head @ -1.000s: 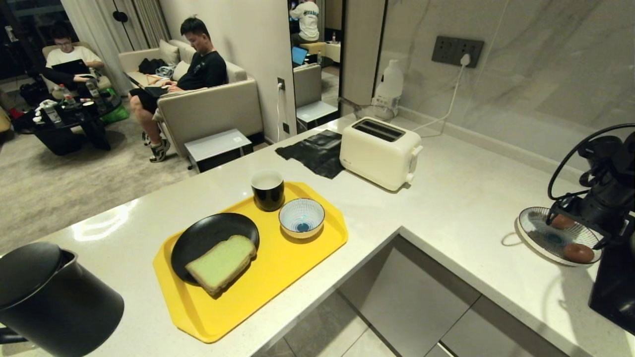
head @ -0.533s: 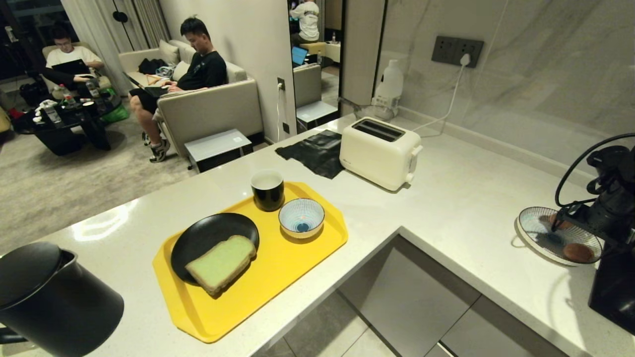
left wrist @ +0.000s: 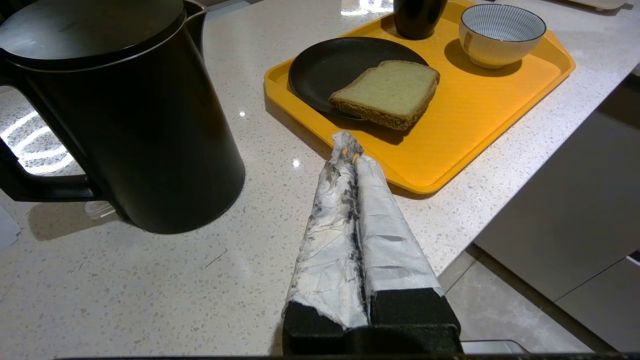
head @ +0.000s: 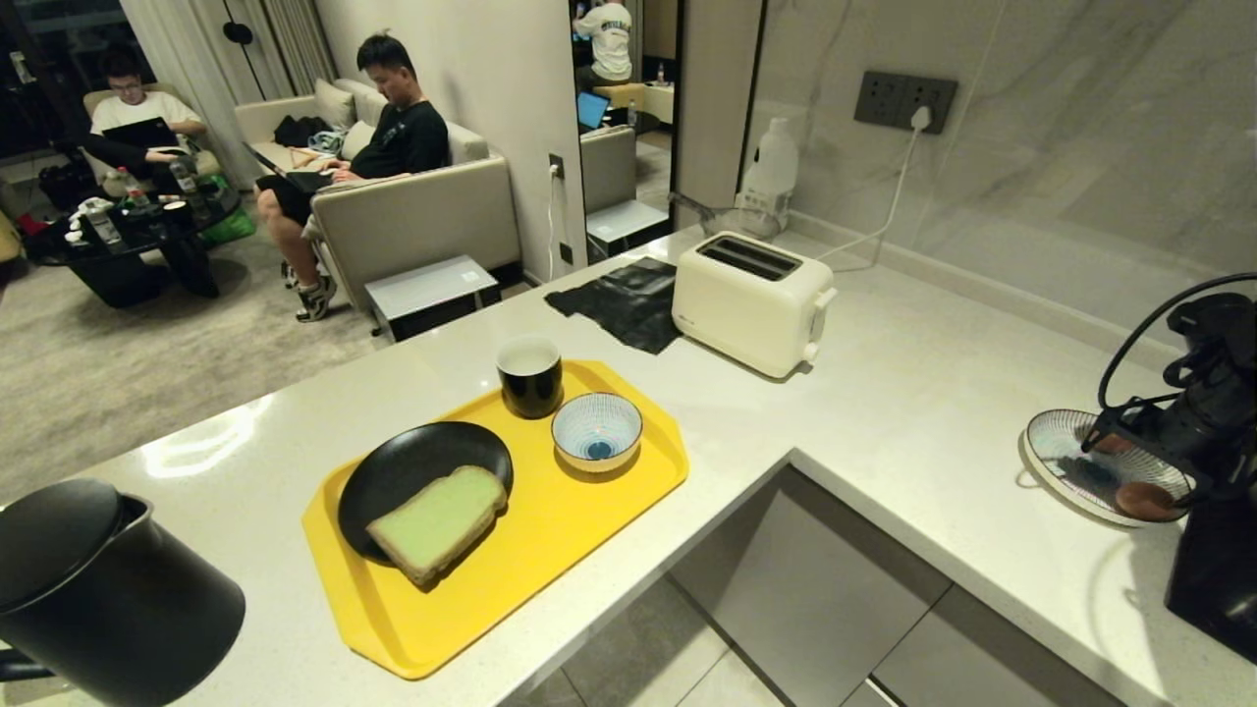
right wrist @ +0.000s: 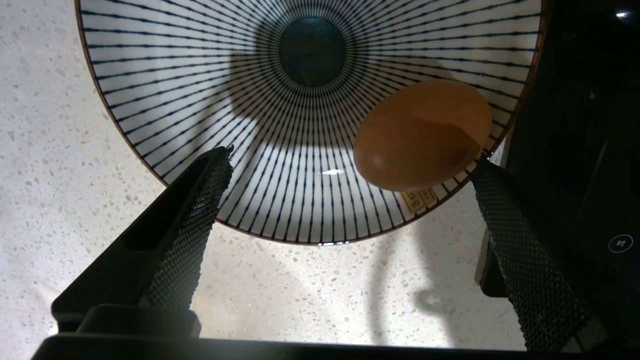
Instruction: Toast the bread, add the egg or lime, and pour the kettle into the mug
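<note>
Right gripper (right wrist: 350, 175) fingers (right wrist: 200, 210) spread wide, empty, hanging above the near rim of the striped plate (right wrist: 200, 75) at the right end of the tabletop (right wrist: 75, 200). The egg (right wrist: 422, 135) lies on that plate, toward the rim and close to one fingertip, not centred in the gap; no contact visible. In the head view a second brownish rounded item shows on the same plate, partly hidden by the arm; cannot tell what it is. Step in hand, as judged: pick the egg. To do it well, shift the gripper sideways until the egg sits midway between the fingers, descend with the tips clear of the plate rim, then close gently, since the shell is smooth and could roll or crack. Left gripper (left wrist: 350, 150) is parked near the front edge of the tabletop, its wrapped fingers pressed together on nothing, beside the kettle (left wrist: 125, 115) and just short of the yellow tray (left wrist: 475, 125). On the tray: the bread (head: 439, 520) resting on a black plate (head: 412, 462), the mug (head: 530, 375), a small striped bowl (head: 597, 430). Toaster (head: 751, 302) stands beyond the tray with both slots empty, so toasting looks not yet done.
</note>
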Available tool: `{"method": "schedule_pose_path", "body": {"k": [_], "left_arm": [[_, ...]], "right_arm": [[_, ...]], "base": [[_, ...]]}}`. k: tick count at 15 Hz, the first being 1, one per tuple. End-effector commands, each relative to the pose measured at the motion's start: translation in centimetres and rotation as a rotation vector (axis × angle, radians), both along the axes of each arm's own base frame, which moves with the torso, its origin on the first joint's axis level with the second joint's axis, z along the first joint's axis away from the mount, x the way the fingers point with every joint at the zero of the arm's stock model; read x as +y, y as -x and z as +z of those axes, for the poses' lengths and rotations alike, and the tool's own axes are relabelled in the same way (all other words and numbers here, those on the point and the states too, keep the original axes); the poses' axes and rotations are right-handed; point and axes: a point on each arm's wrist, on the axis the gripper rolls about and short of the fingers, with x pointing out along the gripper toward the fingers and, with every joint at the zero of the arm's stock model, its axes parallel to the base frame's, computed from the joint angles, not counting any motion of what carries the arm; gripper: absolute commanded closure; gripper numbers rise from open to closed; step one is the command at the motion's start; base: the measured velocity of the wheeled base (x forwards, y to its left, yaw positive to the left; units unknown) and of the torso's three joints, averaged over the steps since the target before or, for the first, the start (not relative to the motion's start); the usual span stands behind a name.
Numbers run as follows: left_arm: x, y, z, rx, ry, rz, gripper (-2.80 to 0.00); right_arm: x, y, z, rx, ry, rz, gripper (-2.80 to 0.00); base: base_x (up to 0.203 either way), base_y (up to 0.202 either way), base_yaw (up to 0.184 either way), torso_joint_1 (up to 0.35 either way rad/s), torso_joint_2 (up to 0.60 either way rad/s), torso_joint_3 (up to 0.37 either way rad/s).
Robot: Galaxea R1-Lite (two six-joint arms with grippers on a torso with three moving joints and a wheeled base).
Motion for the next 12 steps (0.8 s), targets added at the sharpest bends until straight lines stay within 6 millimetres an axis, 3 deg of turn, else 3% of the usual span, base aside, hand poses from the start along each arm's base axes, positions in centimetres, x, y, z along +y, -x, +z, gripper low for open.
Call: {"method": "schedule_pose_path", "body": {"k": [1,12], "left_arm": [[0.0,0.0,0.0,-0.003,0.0,0.0,0.0],[0.0,0.0,0.0,-0.003,0.0,0.0,0.0]], "right_arm": [[-0.1,-0.1,-0.7,0.018,-0.005,0.004,-2.8],[-0.9,-1.7,-2.2,-0.039,0.049,0.054,-2.8]], "base": [[0.0,0.0,0.0,0.0,0.0,0.0],[0.0,0.0,0.0,0.0,0.0,0.0]]}}
